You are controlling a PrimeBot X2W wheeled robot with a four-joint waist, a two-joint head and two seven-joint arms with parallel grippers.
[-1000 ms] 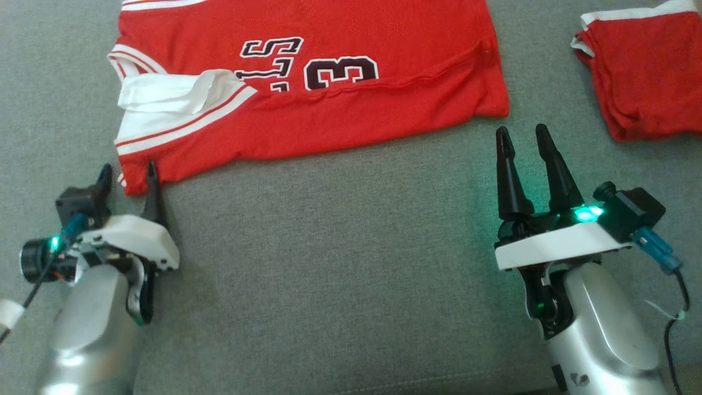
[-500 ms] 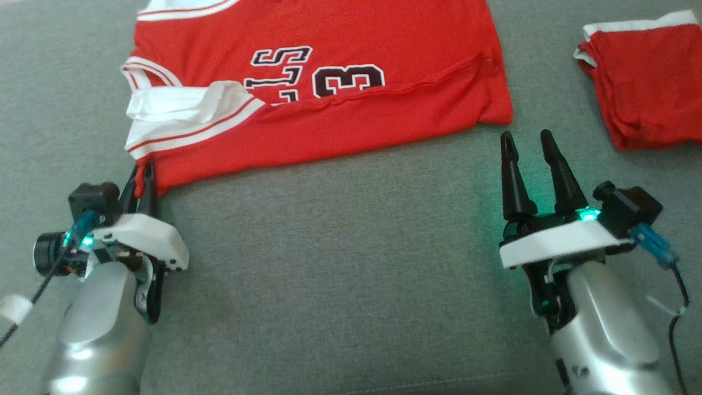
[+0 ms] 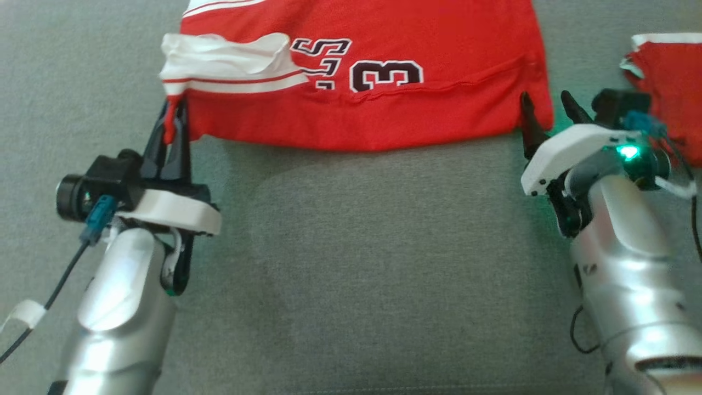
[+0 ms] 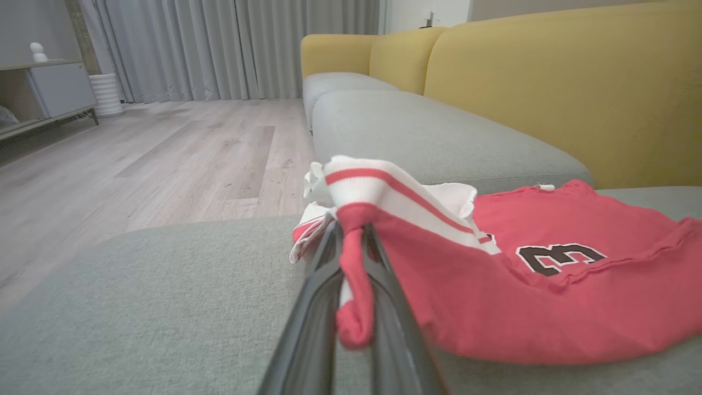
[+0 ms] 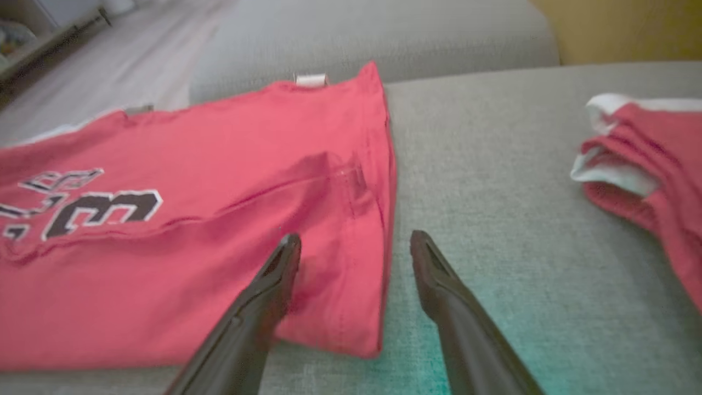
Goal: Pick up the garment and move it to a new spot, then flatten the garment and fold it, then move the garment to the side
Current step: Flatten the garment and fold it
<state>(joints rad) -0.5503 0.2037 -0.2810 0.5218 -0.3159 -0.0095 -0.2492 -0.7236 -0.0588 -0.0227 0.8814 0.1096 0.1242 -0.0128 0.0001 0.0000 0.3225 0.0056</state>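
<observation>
the shirt point(image 3: 428, 118) lies on the sofa seat point(image 3: 351, 258). the left gripper point(image 3: 173, 112) is at its near left corner, the right gripper point(image 3: 545, 101) at its near right corner. a folded cloth point(image 3: 672, 93) lies to the right, apart from the shirt.

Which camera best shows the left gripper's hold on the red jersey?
The left wrist view: close up, the left gripper is shut on a bunched corner of the jersey. The head view shows it smaller, from above. The right wrist view shows its opposite corner.

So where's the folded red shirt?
The folded shirt lies on the grey cushion at the head view's right edge, just beyond the right gripper.
</observation>
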